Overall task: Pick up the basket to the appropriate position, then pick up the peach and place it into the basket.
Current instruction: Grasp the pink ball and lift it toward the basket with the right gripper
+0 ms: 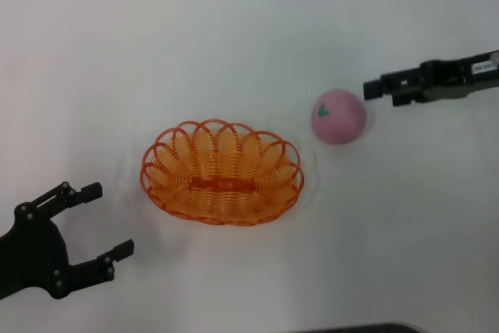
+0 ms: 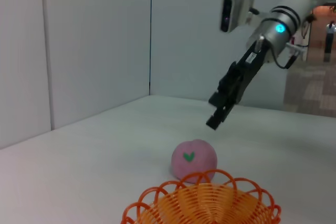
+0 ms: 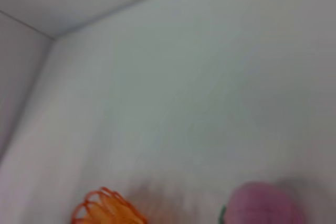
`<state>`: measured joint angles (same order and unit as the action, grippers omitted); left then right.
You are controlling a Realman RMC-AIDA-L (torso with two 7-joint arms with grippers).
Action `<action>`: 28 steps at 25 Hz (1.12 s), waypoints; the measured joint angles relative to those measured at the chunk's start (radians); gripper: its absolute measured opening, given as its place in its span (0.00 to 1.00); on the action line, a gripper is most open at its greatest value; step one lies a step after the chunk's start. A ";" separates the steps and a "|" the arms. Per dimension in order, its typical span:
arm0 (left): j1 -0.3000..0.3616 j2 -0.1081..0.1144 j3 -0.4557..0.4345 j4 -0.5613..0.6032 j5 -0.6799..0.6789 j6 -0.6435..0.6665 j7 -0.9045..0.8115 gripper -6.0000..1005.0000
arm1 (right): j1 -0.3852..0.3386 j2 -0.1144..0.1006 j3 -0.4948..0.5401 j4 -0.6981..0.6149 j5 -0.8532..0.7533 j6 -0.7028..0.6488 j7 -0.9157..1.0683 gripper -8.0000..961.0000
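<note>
One basket (image 1: 222,173) and one peach (image 1: 339,116) lie on the white worktop (image 1: 234,37), with two tools over it. The left tool (image 1: 109,224) hangs by the worktop's near left corner, its black fingers (image 1: 86,191) spread wide apart and holding nothing; its open mouth faces the basket, a short gap away from the rim. The basket is an oval bowl of looped orange plastic wire with a scalloped rim, standing upright near the middle of the worktop, somewhat toward the near edge, and nothing shows inside it. The peach is a round pink ball with a small green leaf mark on its upper side; it sits on the worktop just beyond the basket's right end, apart from the rim. The left wrist view shows it (image 2: 194,160) behind the basket's (image 2: 202,203) far rim. The right tool (image 1: 373,88) reaches in from the right edge on a dark, slanting arm, its tip hovering above and just beside the peach without touching it. Its fingers are parted, though how far I cannot tell.
</note>
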<state>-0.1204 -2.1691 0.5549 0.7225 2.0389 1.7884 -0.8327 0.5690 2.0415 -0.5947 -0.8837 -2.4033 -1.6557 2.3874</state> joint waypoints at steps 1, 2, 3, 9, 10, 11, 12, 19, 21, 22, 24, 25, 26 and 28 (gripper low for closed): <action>0.000 0.000 0.000 0.000 0.000 0.000 0.000 0.87 | 0.015 0.002 -0.010 -0.006 -0.043 0.011 0.018 0.96; 0.000 0.000 0.000 0.000 0.001 0.000 0.000 0.87 | 0.029 0.005 -0.023 -0.017 -0.080 0.021 0.035 0.96; 0.000 0.000 0.000 0.000 0.001 0.000 0.000 0.87 | 0.043 0.009 -0.042 -0.032 -0.121 0.034 0.055 0.96; -0.001 0.000 0.000 0.000 0.001 -0.003 -0.001 0.87 | 0.107 0.019 -0.119 -0.100 -0.202 0.046 0.103 0.96; -0.001 0.000 0.000 0.000 0.001 -0.003 -0.001 0.87 | 0.119 0.022 -0.125 -0.105 -0.216 0.046 0.107 0.96; -0.001 0.000 0.000 0.000 0.001 -0.003 -0.001 0.87 | 0.130 0.025 -0.131 -0.108 -0.232 0.046 0.111 0.96; -0.001 0.000 0.000 0.000 0.001 -0.003 -0.001 0.87 | 0.145 0.028 -0.137 -0.109 -0.257 0.046 0.117 0.96; 0.005 0.000 -0.008 0.000 0.001 0.002 -0.002 0.87 | 0.208 0.048 -0.226 -0.109 -0.335 0.047 0.168 0.96; 0.005 0.000 -0.013 0.000 0.001 0.006 -0.002 0.87 | 0.214 0.051 -0.253 -0.109 -0.334 0.054 0.177 0.96; 0.005 0.000 -0.014 0.000 0.001 0.006 -0.002 0.87 | 0.217 0.052 -0.262 -0.108 -0.333 0.057 0.179 0.96; 0.005 0.000 -0.016 0.000 0.001 0.007 -0.003 0.87 | 0.226 0.055 -0.272 -0.103 -0.332 0.060 0.180 0.96; 0.005 0.000 -0.016 0.000 0.001 0.007 -0.003 0.87 | 0.228 0.056 -0.278 -0.099 -0.332 0.063 0.181 0.96; 0.005 0.000 -0.016 0.000 0.001 0.007 -0.003 0.87 | 0.230 0.056 -0.284 -0.096 -0.332 0.068 0.182 0.96; 0.005 0.000 -0.016 0.000 0.001 0.008 -0.003 0.87 | 0.231 0.057 -0.299 -0.087 -0.331 0.083 0.185 0.96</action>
<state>-0.1150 -2.1691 0.5385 0.7224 2.0402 1.7960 -0.8356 0.7998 2.0985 -0.8933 -0.9704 -2.7346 -1.5731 2.5720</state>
